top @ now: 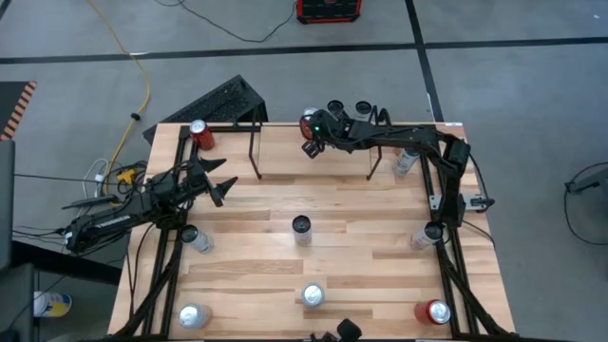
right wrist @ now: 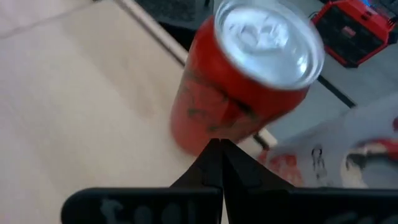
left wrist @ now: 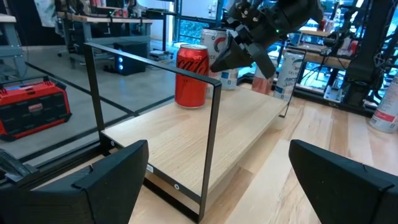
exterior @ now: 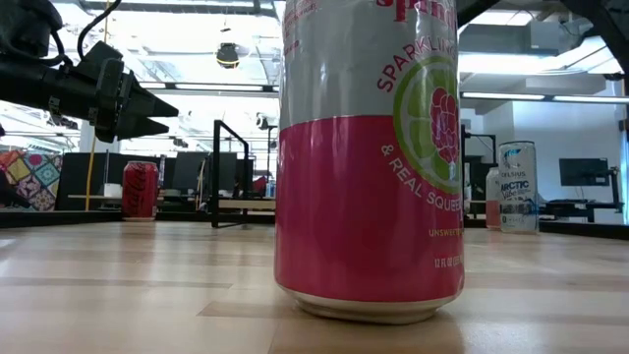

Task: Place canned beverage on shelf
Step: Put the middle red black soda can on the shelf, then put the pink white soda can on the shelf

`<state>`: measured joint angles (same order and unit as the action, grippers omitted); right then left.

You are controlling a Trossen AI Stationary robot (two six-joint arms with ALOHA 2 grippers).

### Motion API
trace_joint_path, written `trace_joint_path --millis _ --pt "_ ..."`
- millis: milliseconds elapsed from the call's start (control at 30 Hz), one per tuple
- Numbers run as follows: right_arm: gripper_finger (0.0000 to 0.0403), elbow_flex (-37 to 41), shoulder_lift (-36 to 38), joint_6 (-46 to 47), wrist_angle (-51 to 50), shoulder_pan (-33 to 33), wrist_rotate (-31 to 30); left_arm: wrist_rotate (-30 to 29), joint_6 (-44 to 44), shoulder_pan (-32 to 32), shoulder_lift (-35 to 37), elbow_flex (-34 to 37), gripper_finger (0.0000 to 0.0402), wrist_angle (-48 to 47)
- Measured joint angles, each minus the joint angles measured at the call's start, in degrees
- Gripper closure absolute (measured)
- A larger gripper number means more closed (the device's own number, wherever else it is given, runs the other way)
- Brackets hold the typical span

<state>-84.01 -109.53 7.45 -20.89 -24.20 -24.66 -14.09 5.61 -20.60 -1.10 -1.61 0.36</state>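
The red can stands on the shelf near its middle. The right gripper, clenched and empty, hangs above the shelf. The left gripper is spread, empty, just short of the shelf. The step in hand appears to be picking another can; next, the right gripper must reach a table can and straddle it.

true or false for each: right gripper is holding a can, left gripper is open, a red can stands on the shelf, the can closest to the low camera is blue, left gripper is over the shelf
1. The right gripper holds a can. False: its fingers are shut on nothing, near the red can.
2. The left gripper is open. True.
3. A red can stands on the shelf. True.
4. The can closest to the low camera is blue. False: it is pink and silver.
5. The left gripper is over the shelf. False: it hangs over the table, to the left of the shelf.
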Motion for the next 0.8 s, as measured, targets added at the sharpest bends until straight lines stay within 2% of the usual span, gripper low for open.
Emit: trace_joint_path --millis 167,333,667,800 --pt "0.0383 0.0 3.7 0.0 -5.8 2.9 0.4 0.0 0.0 0.0 0.0 0.0 0.0027 0.0" --pt "0.0383 0.0 10.9 -1.8 -8.9 7.9 0.8 0.0 0.0 0.0 0.0 0.0 0.0027 0.0" --pt "0.0376 0.0 26.2 -3.6 -18.9 22.3 7.5 0.0 0.0 0.0 0.0 0.0 0.0027 0.0" --pt "0.0372 3.2 31.1 -2.5 -19.3 28.8 8.1 0.0 0.0 0.0 0.0 0.0 0.0027 0.0"
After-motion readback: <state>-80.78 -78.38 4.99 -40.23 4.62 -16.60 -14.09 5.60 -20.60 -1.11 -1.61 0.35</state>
